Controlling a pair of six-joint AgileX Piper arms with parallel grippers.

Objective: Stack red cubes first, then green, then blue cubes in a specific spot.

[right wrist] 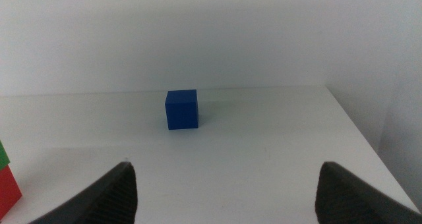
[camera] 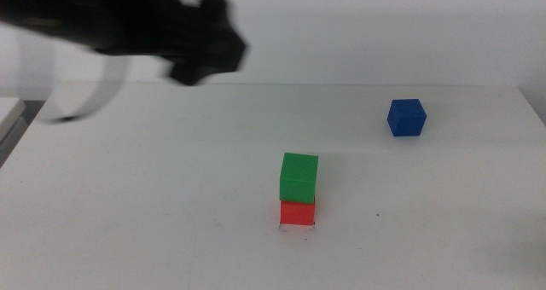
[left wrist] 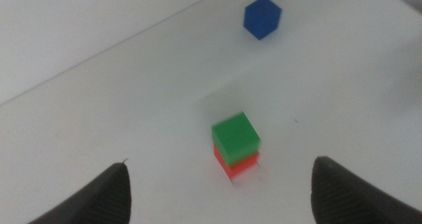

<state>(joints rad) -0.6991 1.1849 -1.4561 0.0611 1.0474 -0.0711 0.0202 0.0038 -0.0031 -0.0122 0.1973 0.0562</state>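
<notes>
The green cube point(camera: 299, 176) sits on the red cube point(camera: 297, 212) at the ticked spot point(camera: 297, 227) in the table's middle front. The blue cube point(camera: 406, 118) lies alone at the back right. My left gripper point(camera: 200, 64) is high at the back left, blurred, its jaws wide open and empty. In the left wrist view the stack shows with green cube point(left wrist: 235, 137) over red cube point(left wrist: 235, 162), well below the left gripper point(left wrist: 224, 184), and the blue cube point(left wrist: 262, 17) beyond. My right gripper point(right wrist: 227, 188) is open and empty; the blue cube point(right wrist: 181, 109) lies ahead of it.
The white table's back edge point(camera: 358, 85) runs behind the blue cube. Its left edge point(camera: 21, 124) shows at the far left. A tiny dark speck point(camera: 378, 214) lies right of the stack.
</notes>
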